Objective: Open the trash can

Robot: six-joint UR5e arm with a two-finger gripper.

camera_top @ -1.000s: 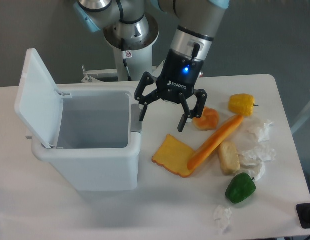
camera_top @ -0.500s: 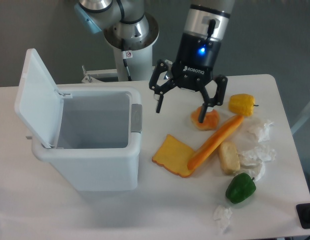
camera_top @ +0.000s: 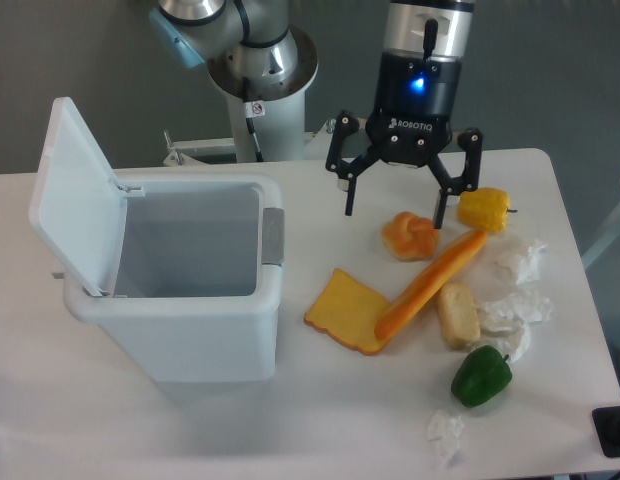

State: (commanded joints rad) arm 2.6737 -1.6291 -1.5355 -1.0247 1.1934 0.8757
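Black and spread wide, our gripper point(camera_top: 395, 212) hangs above the table point(camera_top: 290, 420) with its two fingers far apart, holding nothing and touching nothing. We see its fingertips pointing down, one toward bare tabletop, the other just above the orange bun point(camera_top: 410, 236) and beside the yellow pepper point(camera_top: 484, 209). Our arm comes down at a slant from the top edge, wrist tilted, a blue light glowing on it. At the left of the table stands the trash can point(camera_top: 180, 300), its lid point(camera_top: 75, 195) swung up and back, the inside showing, well apart from our gripper.
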